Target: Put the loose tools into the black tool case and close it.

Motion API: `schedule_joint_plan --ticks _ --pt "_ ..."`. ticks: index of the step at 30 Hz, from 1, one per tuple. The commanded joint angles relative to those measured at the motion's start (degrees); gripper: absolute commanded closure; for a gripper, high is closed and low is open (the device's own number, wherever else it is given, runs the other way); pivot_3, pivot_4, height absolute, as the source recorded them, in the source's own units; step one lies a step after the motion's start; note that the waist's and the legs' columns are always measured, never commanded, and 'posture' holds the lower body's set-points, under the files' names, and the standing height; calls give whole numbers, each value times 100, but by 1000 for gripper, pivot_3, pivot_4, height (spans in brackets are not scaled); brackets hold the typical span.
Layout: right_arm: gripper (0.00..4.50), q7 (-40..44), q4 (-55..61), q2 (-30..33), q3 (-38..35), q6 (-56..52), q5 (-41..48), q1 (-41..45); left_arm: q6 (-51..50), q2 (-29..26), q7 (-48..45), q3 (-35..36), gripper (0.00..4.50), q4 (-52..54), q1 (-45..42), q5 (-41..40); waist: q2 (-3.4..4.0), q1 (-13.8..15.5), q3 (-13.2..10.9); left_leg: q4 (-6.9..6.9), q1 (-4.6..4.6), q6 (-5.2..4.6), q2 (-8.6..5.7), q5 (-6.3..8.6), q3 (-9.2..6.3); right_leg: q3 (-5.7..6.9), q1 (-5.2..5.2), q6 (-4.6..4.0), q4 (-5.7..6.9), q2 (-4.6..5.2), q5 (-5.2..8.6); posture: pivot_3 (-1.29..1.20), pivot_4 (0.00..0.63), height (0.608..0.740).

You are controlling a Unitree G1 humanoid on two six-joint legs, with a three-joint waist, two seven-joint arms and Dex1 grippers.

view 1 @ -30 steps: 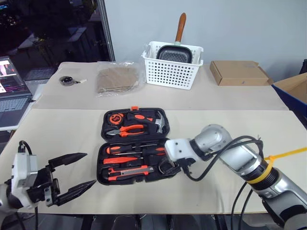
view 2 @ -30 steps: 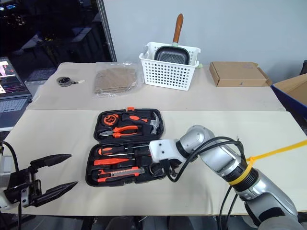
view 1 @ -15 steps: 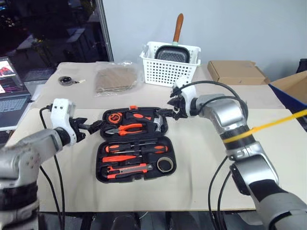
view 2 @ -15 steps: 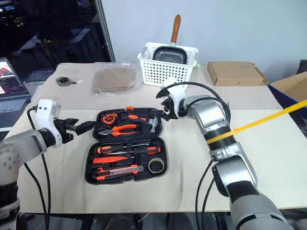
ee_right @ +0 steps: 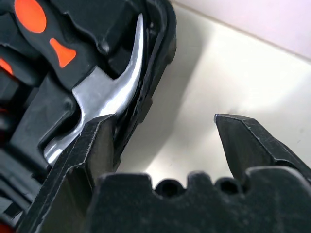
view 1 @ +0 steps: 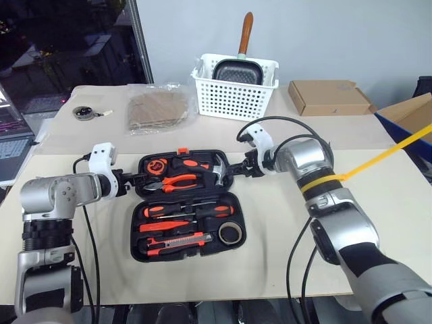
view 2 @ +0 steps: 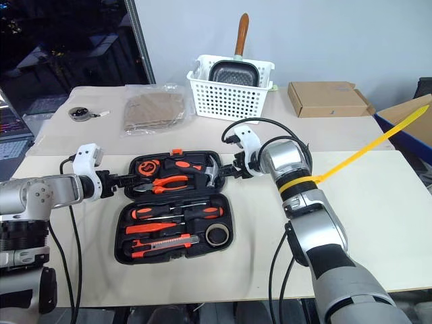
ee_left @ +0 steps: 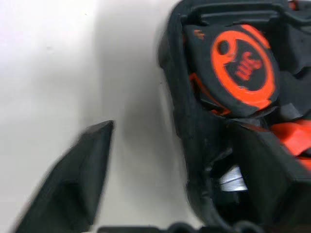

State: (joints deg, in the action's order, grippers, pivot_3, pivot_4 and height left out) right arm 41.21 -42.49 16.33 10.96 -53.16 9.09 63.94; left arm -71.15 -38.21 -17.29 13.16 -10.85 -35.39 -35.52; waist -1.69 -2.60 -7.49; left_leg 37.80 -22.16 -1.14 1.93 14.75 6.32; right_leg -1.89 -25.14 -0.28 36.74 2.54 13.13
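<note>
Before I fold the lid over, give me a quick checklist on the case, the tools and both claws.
1. Loose tools seated in the black tool case: ok, two screwdrivers, red screwdriver and knife lie in the near half.
2. Tape roll in its recess: ok.
3. Left claw astride the far half's left wall: ok, one finger outside, the other inside.
4. Right claw astride the right wall by the hammer: ok, open.
5. Firm grip on the lid: not ok, neither claw has closed.
6. Table around the case free: ok.
</note>
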Motion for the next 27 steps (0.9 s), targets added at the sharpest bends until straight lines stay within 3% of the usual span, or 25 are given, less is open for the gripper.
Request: schedule_joint_plan --ticks 1,2,5,7,9,15,19,23,27 --pt "1845 102 -290 -108 -69 39 -21 96 90 127 -124 -67 2307 -183 -148 158 0 -1 0 0 8 -4 0 2 0 -4 3 -1 7 0 -1 0 150 740" --pt "2022 100 -348 -119 -93 89 -34 101 145 168 -163 -88 2503 -239 -210 186 0 1 0 0 15 -11 -1 5 0 -7 6 -2 9 -1 -1 0 150 740" --pt "3164 99 -408 -105 -221 187 -24 121 319 300 -297 -130 3778 -469 -384 309 0 8 0 0 34 -16 -1 -1 -1 -14 11 -8 11 -4 -4 0 150 740" --pt "3821 133 -363 -87 -429 195 107 130 536 355 -472 -238 4332 -612 -472 410 -1 38 0 0 39 -15 -3 -12 -4 -12 14 -11 23 -2 -6 0 150 740" --pt "4458 266 -222 2 -667 -20 309 173 665 406 -723 -356 4500 -658 -585 447 -1 68 0 1 38 -21 -8 -23 -5 -10 16 -9 24 5 -12 0 150 740" --pt "4484 119 322 313 -1134 142 494 18 1405 505 -1331 -766 4500 -1041 -1032 839 0 163 0 1 -19 -29 -9 -33 -11 2 -12 3 12 6 -41 0 150 740" --pt "4484 -90 305 294 -1371 604 492 -147 2380 666 -1653 -1062 4500 -2026 -1540 1368 0 158 0 1 -45 1 -9 -50 -9 5 -32 5 -4 3 -42 0 150 740" --pt "4484 -136 245 202 -1668 1660 566 -309 3364 897 -1998 -1240 4500 -2982 -2085 1809 0 144 0 1 -75 0 -10 -50 -1 5 -63 7 -13 1 -42 0 150 740" --pt "4484 -29 631 189 -1822 2583 607 -670 4424 890 -2289 -1460 4500 -3186 -2081 2288 0 128 0 4 -103 3 -11 -52 4 4 -96 9 -12 -1 -43 0 150 740"
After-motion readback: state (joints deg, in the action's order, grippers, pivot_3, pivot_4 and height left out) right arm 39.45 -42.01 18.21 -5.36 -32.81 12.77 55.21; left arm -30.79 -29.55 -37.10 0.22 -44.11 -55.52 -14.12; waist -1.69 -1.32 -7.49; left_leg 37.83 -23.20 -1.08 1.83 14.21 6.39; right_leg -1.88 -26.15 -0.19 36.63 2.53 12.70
